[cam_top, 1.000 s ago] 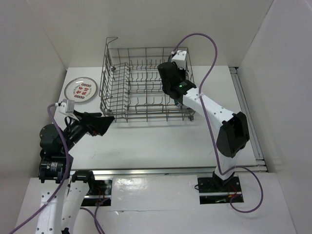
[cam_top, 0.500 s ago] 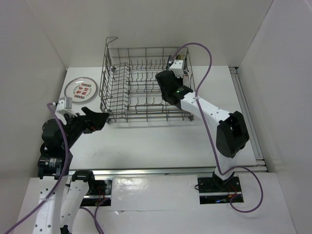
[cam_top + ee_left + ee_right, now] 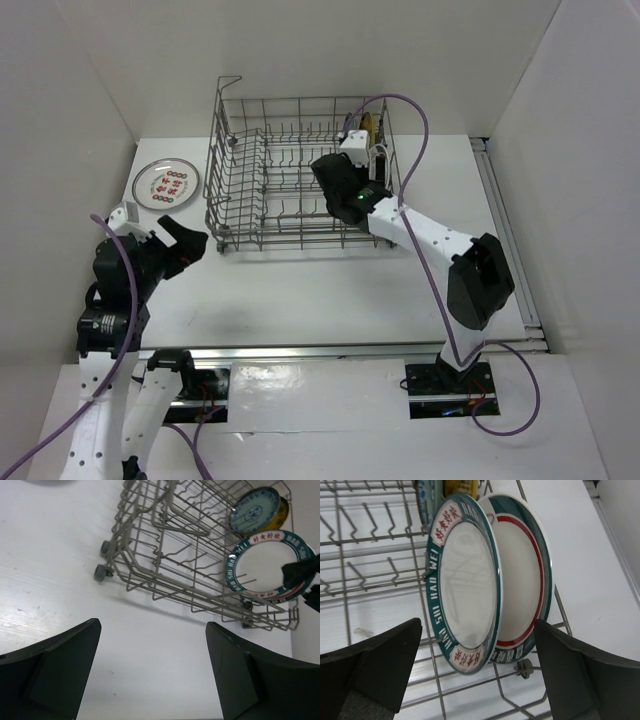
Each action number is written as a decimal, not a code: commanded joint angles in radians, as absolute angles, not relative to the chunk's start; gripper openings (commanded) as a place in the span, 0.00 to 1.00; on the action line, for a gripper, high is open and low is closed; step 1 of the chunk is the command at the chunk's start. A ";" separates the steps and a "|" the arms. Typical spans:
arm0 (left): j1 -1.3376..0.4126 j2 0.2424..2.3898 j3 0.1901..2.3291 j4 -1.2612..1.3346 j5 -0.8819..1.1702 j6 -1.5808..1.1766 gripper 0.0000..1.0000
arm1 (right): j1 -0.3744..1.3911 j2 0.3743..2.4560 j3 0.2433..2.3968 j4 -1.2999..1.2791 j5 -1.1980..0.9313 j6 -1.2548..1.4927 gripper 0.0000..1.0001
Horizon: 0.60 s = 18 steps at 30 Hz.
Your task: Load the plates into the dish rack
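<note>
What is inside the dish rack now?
Standing on edge: a green-rimmed plate, a red-ringed plate behind it, then a teal plate and a yellow-brown plate, mostly covered.

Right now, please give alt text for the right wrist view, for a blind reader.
A green-rimmed plate stands on edge in the rack, a red-ringed plate just behind it. The open right gripper frames both.

Overhead plus two close wrist views, sharing dish rack (image 3: 280, 180).
</note>
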<state>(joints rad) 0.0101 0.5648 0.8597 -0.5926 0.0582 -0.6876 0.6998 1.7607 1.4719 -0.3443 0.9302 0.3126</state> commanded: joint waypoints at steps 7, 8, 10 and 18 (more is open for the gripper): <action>0.008 0.512 0.890 -0.730 -0.291 -0.808 1.00 | 0.954 1.523 1.626 -0.289 1.155 0.135 1.00; 0.008 0.512 0.881 -0.730 -0.346 -0.825 1.00 | 0.985 1.507 1.626 -0.273 1.178 0.079 1.00; 0.008 0.512 0.851 -0.739 -0.377 -0.860 1.00 | 1.049 1.453 1.609 -0.189 1.245 0.007 1.00; 0.052 0.564 0.735 -0.580 -0.279 -1.049 1.00 | 1.302 1.333 1.569 -0.100 1.355 -0.169 1.00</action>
<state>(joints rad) 0.0284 0.5369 0.7681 -0.6785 -0.3141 -0.9367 1.2560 1.3659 1.5749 -0.1486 1.2640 -0.0944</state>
